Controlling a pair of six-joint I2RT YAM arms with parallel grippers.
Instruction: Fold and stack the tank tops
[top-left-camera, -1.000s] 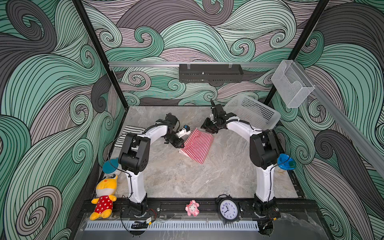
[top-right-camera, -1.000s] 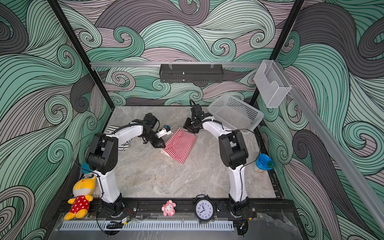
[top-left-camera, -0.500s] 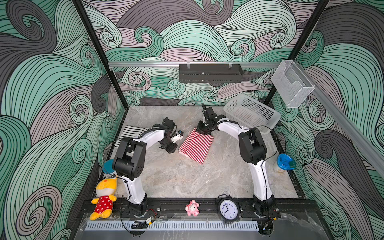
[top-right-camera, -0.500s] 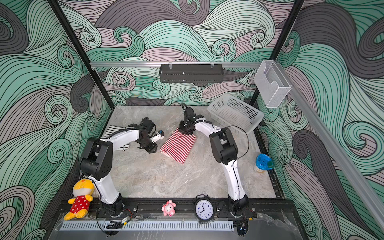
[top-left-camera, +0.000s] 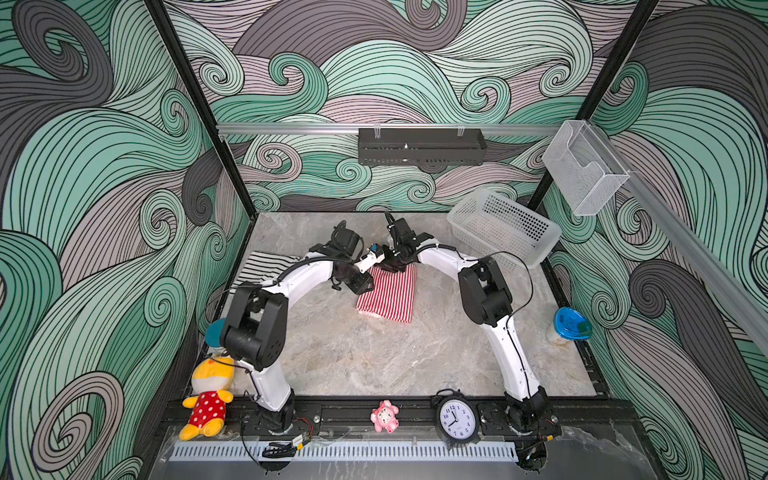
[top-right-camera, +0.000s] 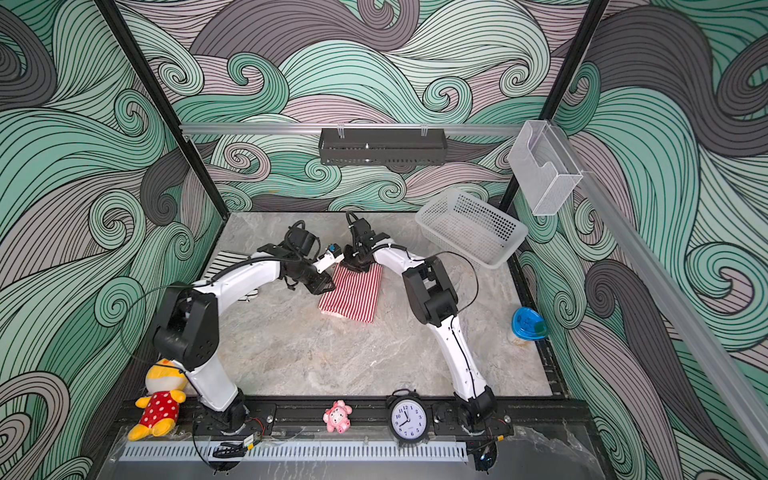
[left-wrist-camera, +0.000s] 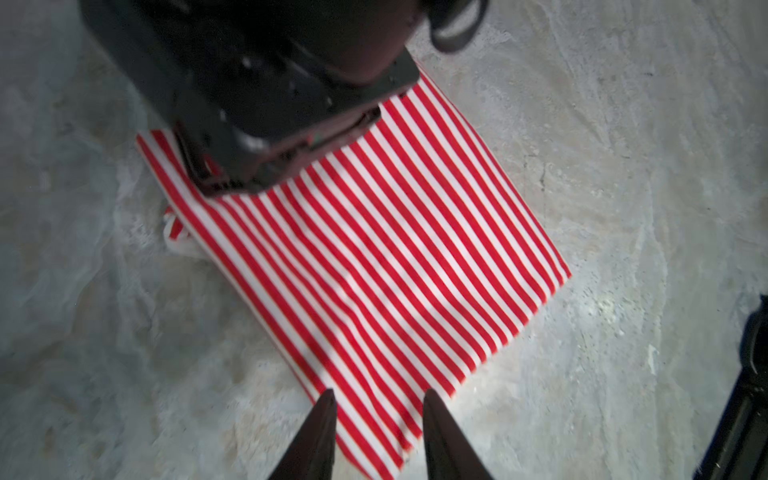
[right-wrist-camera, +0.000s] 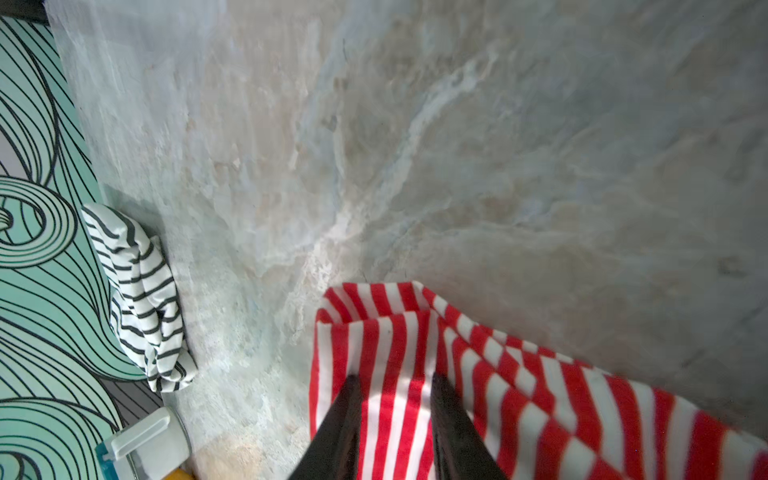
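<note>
Two on table (top-left-camera: 353, 357), outside basket (top-left-camera: 505, 235): red-striped top (top-left-camera: 388, 297), black-striped top (top-left-camera: 264, 268).

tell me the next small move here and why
Probably keep both grippers at the red top and go on straightening it. The red top is folded but still rumpled along one edge, the left jaws stand open over its corner holding nothing, and the other top is still crumpled off to the left.

On the table (top-left-camera: 374, 357) the folded tank top (top-left-camera: 388, 297) lies abt centre, 2nd tank top (top-left-camera: 266, 268) to its left by the left wall, basket (top-left-camera: 505, 232) back-right, cup (top-left-camera: 567, 326) at right edge, clock (top-left-camera: 457, 419) & plush toy (top-left-camera: 205, 399) in front.
</note>
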